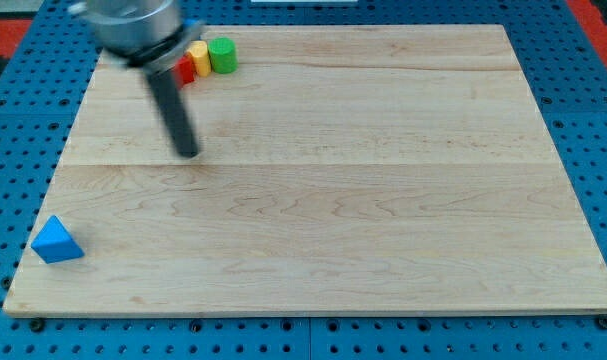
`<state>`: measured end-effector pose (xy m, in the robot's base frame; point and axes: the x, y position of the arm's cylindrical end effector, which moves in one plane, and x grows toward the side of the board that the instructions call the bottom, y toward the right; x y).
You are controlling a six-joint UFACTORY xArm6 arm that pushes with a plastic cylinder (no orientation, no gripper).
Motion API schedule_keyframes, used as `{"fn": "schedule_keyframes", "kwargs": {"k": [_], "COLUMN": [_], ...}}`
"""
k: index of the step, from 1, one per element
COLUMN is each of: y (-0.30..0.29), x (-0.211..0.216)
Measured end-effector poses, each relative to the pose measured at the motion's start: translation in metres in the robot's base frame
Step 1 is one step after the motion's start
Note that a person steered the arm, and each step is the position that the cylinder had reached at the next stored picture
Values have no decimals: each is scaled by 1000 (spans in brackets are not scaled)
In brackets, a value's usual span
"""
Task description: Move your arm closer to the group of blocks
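Wooden worktop (383, 200) in the camera view: our tip (188, 152) sits at 6 o'clock from the group, apart from it — green cylinder (222, 55), yellow block (199, 56), red block (186, 70). Blue triangular block (56, 241) far at 8 o'clock. No jaws on our rod.

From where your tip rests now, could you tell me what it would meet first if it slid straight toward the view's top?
My tip sits below the group. Sliding straight up, it would probably meet the red block first, with the yellow block and green cylinder just right of that line; blur leaves this uncertain.
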<state>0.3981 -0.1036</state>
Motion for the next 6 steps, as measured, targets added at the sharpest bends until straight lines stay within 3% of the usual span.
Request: {"fn": "schedule_keyframes", "kwargs": {"k": [1,2,3,6], "y": [71,40,9,-46], "x": [-104,-181,-207,-199]}}
